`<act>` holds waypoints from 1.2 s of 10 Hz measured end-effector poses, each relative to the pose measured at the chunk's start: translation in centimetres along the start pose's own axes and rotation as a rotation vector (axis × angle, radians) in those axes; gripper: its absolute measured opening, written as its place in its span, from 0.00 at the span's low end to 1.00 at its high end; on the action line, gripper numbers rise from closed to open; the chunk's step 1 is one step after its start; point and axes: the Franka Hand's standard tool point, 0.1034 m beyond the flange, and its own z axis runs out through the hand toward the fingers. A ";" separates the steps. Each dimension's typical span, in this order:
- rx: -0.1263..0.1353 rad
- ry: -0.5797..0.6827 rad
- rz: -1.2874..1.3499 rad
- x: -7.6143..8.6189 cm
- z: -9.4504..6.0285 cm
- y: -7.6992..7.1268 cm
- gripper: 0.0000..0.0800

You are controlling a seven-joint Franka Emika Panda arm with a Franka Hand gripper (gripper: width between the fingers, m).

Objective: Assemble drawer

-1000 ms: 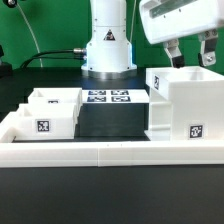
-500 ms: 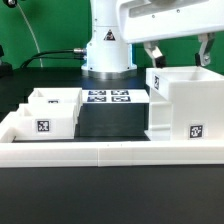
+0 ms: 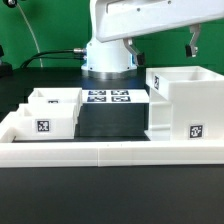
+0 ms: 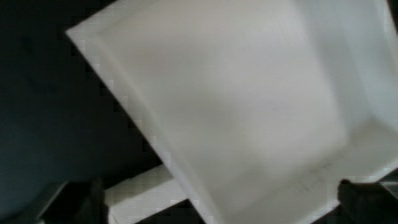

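The large white boxy housing (image 3: 186, 104) stands upright at the exterior view's right, with a square tag on its front. It fills most of the wrist view (image 4: 231, 95) as a blurred white face. A smaller open-top white tray (image 3: 55, 112) with a tag sits at the exterior view's left. Another white piece abuts its left side, and I cannot tell whether it is the second tray. My gripper (image 3: 161, 47) hangs above the housing, clear of it, open and empty, with its fingers wide apart. In the wrist view the gripper (image 4: 217, 205) shows only its dark fingertips (image 4: 365, 196).
The marker board (image 3: 107, 97) lies flat on the dark table between the tray and the housing. A long low white border wall (image 3: 110, 152) runs along the front and the left side. The robot base (image 3: 107, 55) stands behind the marker board.
My gripper has risen slightly and is still above the housing's top rim. It stays open. The housing and the tray have not moved.
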 end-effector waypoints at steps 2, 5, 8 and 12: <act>-0.035 -0.008 -0.207 -0.2 0.2 2.0 0.81; -0.065 -0.001 -0.179 -0.3 0.4 6.8 0.81; -0.081 0.006 -0.183 0.0 0.8 11.2 0.81; -0.080 0.004 -0.185 -0.1 1.0 10.8 0.81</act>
